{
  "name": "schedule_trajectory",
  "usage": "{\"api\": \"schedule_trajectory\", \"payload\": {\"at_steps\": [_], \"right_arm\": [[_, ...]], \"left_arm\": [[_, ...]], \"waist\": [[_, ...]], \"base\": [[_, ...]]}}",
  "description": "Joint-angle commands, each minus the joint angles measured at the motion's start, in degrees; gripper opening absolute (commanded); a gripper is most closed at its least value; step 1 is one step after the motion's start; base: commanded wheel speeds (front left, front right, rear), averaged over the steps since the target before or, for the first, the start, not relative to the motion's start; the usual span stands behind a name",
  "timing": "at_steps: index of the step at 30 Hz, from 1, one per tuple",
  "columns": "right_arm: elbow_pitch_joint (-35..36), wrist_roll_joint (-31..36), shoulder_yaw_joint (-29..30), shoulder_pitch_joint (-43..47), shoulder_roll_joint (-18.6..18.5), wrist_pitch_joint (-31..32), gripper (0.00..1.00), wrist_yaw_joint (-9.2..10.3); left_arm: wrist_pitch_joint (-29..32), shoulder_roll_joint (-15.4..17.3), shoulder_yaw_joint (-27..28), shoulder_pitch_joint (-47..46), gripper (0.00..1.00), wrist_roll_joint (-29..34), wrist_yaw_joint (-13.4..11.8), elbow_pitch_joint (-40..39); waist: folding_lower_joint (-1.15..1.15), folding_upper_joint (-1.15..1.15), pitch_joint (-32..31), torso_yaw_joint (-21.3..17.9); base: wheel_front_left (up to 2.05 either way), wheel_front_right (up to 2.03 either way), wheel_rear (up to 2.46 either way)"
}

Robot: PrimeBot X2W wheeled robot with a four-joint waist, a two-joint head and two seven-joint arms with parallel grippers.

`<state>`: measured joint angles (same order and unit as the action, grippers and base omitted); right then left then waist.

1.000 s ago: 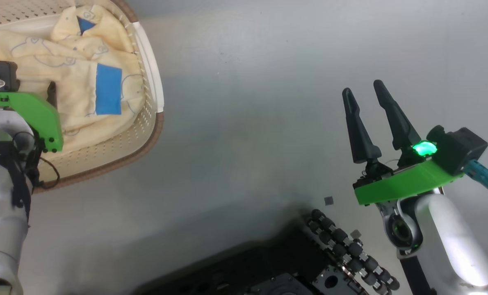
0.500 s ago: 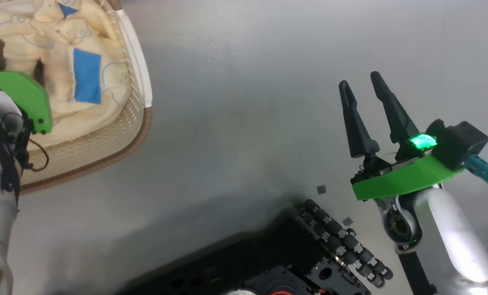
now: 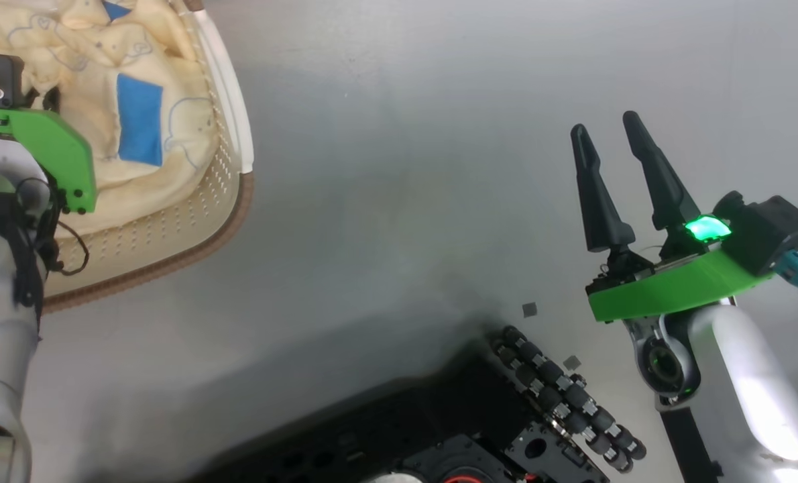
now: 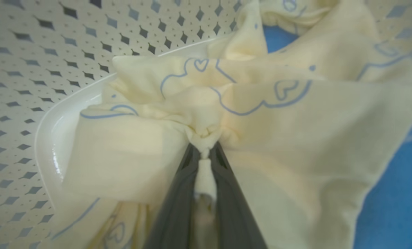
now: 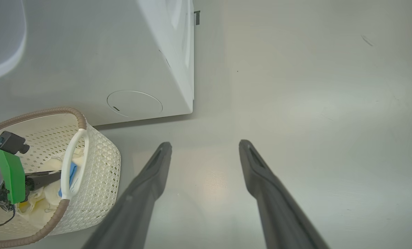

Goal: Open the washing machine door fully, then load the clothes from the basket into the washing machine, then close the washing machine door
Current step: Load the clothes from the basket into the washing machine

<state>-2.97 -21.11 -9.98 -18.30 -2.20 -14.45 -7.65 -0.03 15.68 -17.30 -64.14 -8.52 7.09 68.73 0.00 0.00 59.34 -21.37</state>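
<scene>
Now left tool (image 4: 203,152) clamped on bunched cream clothes (image 4: 296,114), blue line prints; right tool (image 5: 205,145) apart.

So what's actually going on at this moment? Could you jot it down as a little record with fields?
Left gripper: shut, pinching a bunched fold of the clothes
Clothes: cream fabric with blue line prints, lying in the basket
Right gripper: open, holding nothing, over the grey floor
Washing machine: white, standing close beside the basket
Stage: clothes gripped, not yet lifted out of the basket
</scene>
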Motion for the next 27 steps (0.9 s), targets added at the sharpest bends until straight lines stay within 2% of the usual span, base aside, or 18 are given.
{"api": "schedule_trajectory", "payload": {"at_steps": [1, 8, 16, 22, 27], "right_arm": [[1.27, -0.16, -0.11, 1.59, -0.68, -0.55, 1.00, 0.16], [0.90, 0.69, 1.89, 1.69, -0.67, -0.55, 1.00, 0.16], [0.64, 2.74, 5.01, 2.99, -0.67, -0.55, 1.00, 0.16], [0.60, 4.26, 6.63, 4.91, -0.67, -0.55, 1.00, 0.16], [0.83, 5.29, 7.55, 6.66, -0.70, -0.55, 1.00, 0.16]], "left_arm": [[-1.08, 0.95, 0.39, 2.02, 0.00, -0.82, 0.19, -0.04], [-7.19, -1.76, 0.56, 4.59, 0.00, -3.09, 0.29, -0.18], [-14.06, -5.30, 1.30, 10.77, 0.00, -6.11, 0.34, -2.44], [-14.92, -7.35, 2.75, 16.04, 0.00, -7.42, -0.46, -9.45], [-14.95, -8.45, 4.98, 24.14, 0.00, -7.49, -1.99, -20.99]], "waist": [[0.00, 0.00, -0.49, 0.62], [0.00, 0.00, -3.40, 3.89], [0.00, 0.00, -9.62, 8.45], [0.00, 0.00, -14.62, 11.23], [0.00, 0.00, -19.59, 13.21]], "base": [[0.00, 0.00, 0.00], [0.00, 0.00, 0.00], [0.00, 0.00, 0.00], [0.00, 0.00, 0.00], [0.00, 0.00, 0.00]]}}
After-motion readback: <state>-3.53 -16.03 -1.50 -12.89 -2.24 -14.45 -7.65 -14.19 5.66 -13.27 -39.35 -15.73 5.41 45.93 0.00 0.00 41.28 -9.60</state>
